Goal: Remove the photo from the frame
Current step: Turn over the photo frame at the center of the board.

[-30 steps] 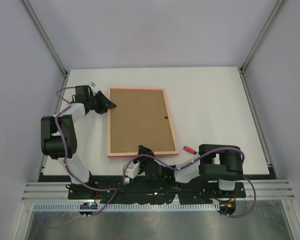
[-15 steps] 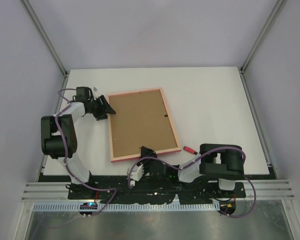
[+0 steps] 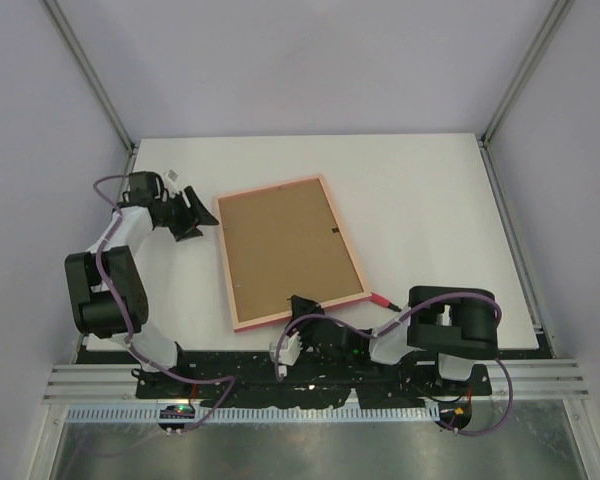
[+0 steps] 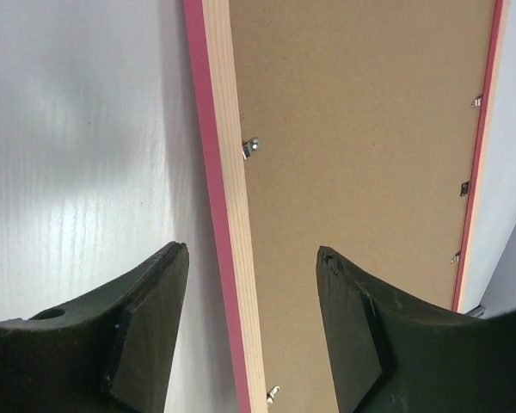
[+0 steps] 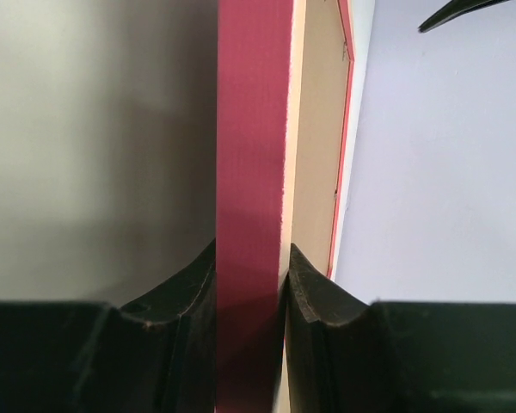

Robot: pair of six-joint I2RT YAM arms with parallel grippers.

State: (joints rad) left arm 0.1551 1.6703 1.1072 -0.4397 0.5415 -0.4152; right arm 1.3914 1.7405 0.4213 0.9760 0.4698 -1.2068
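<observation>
Grips the frame [image 3: 290, 250] narrowly by its near rim between the right gripper [image 3: 300, 303] fingers. Spreads the left gripper [image 3: 202, 213] wide, frame's side rim just ahead of its fingertips, touching nothing. Shows only brown backing [image 4: 370, 129], face up; hides the photo. Leaves, apparently, nearly everything: clips [image 4: 250, 148], backing, print.

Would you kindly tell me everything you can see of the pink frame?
The frame is a thin pink rectangle with a pale wooden inner face, lying back side up, so only its brown backing board shows. Small metal tabs along the inner edges hold the board in. It lies skewed on the white table. The right claw is shut on its near short edge. The open left claw is near its far left corner, not touching it.
</observation>
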